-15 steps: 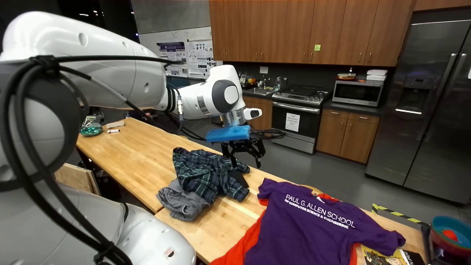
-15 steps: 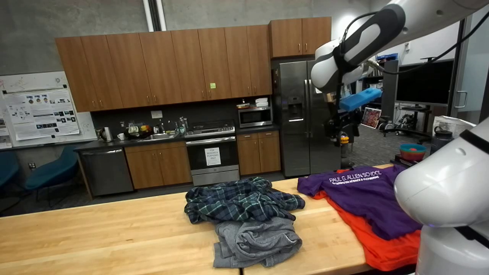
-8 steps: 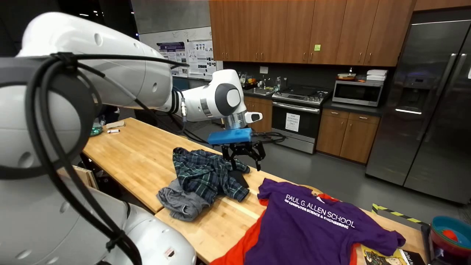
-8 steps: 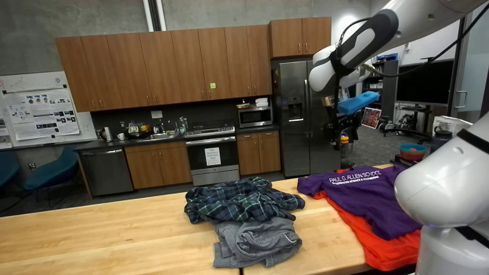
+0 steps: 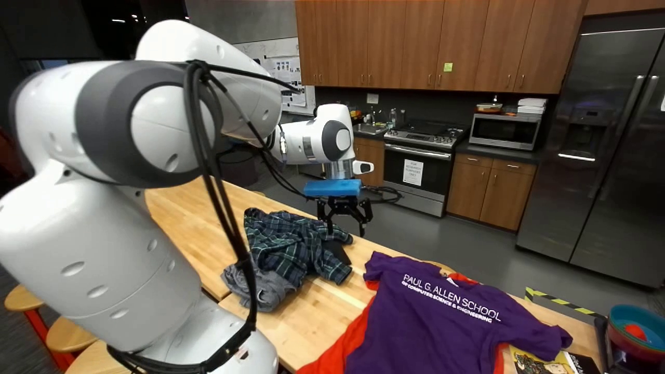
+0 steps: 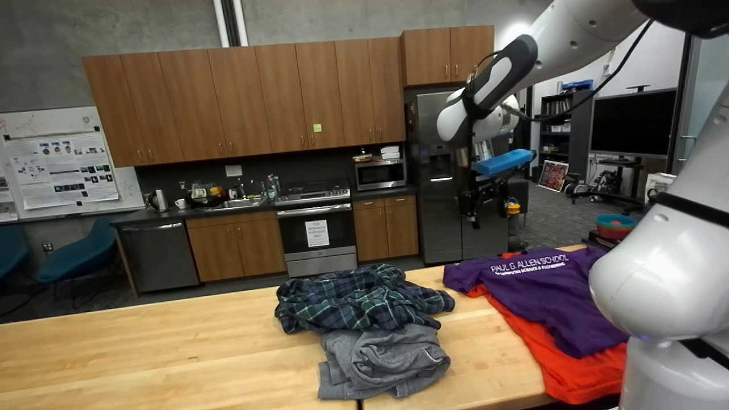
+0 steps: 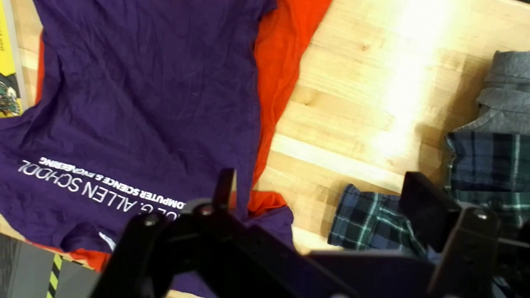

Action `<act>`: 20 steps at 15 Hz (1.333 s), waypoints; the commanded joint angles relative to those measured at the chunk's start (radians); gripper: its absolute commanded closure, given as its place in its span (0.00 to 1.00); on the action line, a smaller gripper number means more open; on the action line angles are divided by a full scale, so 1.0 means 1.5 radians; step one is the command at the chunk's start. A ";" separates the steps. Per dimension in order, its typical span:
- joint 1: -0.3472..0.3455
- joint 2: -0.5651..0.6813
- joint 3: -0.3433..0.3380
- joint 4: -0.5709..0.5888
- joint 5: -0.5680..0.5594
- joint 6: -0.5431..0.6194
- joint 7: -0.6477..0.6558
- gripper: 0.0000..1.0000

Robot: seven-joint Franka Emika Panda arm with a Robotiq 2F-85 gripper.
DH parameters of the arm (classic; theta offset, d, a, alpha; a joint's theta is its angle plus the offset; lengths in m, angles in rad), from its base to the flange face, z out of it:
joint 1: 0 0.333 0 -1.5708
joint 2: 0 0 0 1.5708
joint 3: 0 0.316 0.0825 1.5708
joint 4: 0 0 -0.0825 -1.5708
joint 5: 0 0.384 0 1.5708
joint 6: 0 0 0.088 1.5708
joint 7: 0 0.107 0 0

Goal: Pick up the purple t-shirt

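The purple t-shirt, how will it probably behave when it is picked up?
The purple t-shirt will probably hang limp, since soft wrinkles run through its fabric. It is likely light for its spread, because it lies thin and mostly flat. The orange-red cloth showing beneath it might come along, as the shirt overlaps it.

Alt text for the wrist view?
A purple t-shirt with white lettering lies over a red garment on a wooden table. The open gripper shows at bottom; a plaid shirt and grey garment at right.
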 commanded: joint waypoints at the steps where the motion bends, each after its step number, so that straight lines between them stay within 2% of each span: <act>1: 0.017 0.111 -0.005 0.101 0.053 -0.022 -0.027 0.00; 9: 0.013 0.302 -0.003 0.280 0.155 -0.106 -0.033 0.00; 11: -0.003 0.332 -0.008 0.303 0.213 -0.131 -0.032 0.00; 15: -0.041 0.337 -0.012 0.309 0.356 -0.165 -0.046 0.00; 20: -0.076 0.284 -0.025 0.265 0.510 -0.169 -0.062 0.00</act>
